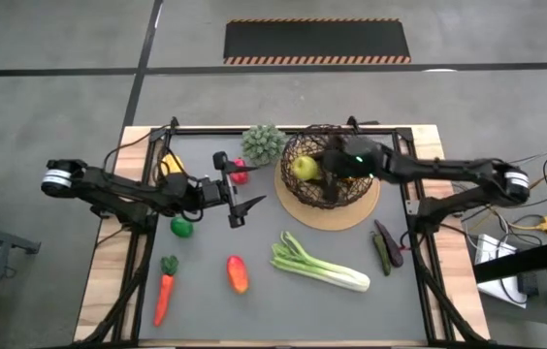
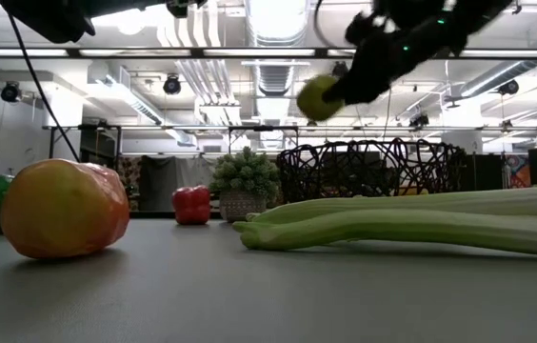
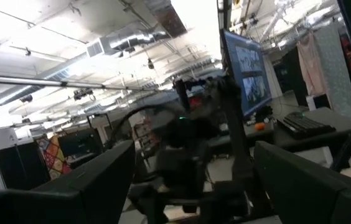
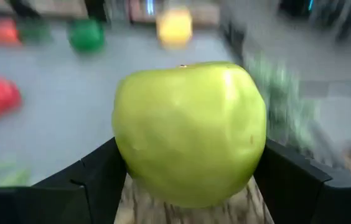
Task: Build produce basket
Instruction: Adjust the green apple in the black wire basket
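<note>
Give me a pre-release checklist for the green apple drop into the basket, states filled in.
1. Grip: right gripper shut on the green apple - ok.
2. Position: apple over the basket in the high view - ok.
3. Height: apple above the basket rim in the low view - ok.
4. Basket on its tan mat - ok.
5. Left gripper open, away from the basket - ok.
6. Space in the basket under the apple - cannot tell.

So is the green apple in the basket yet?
Not yet. The right gripper holds the green apple in the air above the basket, clear of its rim in the low view.
</note>
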You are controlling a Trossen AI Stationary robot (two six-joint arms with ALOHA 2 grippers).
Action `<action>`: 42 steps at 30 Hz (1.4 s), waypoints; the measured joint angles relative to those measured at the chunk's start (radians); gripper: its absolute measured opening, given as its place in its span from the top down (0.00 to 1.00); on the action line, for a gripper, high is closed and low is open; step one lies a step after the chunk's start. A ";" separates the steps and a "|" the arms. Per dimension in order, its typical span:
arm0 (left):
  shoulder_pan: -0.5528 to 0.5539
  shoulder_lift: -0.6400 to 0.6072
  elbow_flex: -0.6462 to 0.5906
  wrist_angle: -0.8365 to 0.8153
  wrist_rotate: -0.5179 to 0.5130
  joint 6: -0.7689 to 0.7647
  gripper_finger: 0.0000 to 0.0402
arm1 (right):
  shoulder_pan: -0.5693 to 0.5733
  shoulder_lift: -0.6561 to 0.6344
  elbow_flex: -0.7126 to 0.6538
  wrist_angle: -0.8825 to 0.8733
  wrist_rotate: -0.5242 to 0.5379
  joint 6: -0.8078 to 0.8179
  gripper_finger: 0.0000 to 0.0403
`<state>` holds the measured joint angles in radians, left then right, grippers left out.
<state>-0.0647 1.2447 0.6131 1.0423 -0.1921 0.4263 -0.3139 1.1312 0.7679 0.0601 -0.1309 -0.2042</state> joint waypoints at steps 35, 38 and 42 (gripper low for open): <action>0.118 0.507 0.311 0.131 0.009 -0.264 0.23 | 0.105 -0.070 -0.315 0.814 0.030 0.015 0.29; 0.122 0.519 0.332 0.134 0.027 -0.264 0.23 | 0.104 -0.071 -0.315 0.819 0.031 0.024 0.29; 0.122 0.519 0.334 0.135 0.031 -0.260 0.25 | 0.104 -0.072 -0.315 0.819 0.032 0.024 0.28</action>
<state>0.0578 1.7639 0.9467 1.1773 -0.1612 0.1661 -0.2096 1.0595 0.4530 0.8788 -0.0994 -0.1802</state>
